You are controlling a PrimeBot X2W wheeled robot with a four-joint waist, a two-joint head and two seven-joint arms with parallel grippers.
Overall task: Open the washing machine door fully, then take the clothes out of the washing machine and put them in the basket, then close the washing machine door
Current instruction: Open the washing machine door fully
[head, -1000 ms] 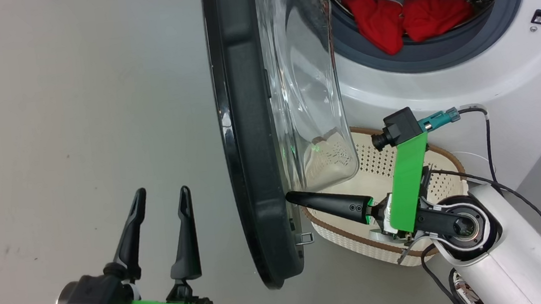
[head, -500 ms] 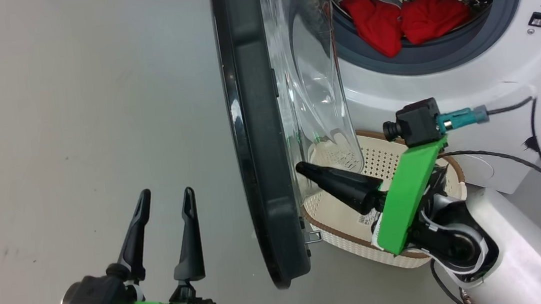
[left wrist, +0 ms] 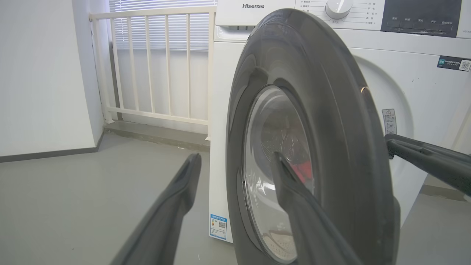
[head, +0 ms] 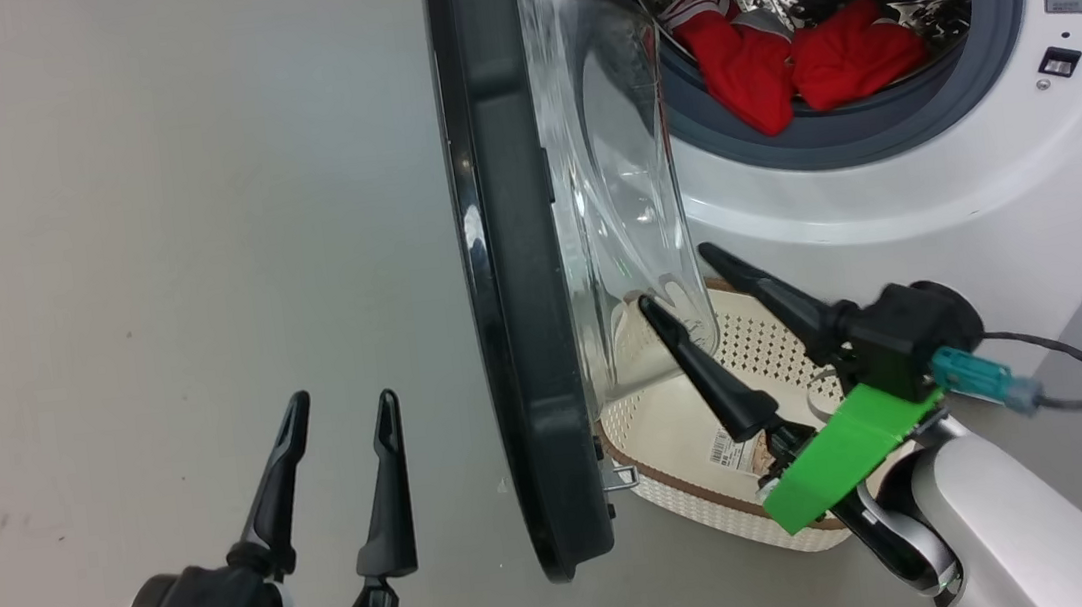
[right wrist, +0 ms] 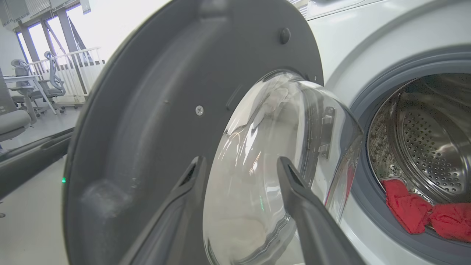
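Over grey floor (head: 142, 235), door (head: 505, 247) edge-on and part open: left fingers (head: 276, 482) wide, empty, on its outer side; right fingers (head: 703, 362) wide beside its glass, nearer the clothes (head: 778, 67) beyond it in the washing machine (head: 893, 206).

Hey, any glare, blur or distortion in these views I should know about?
Head view: the door glass warps the basket behind it. Left wrist view: its own fingers are blurred close up, and the door rim shows reflections. Right wrist view: the window is blown out white.
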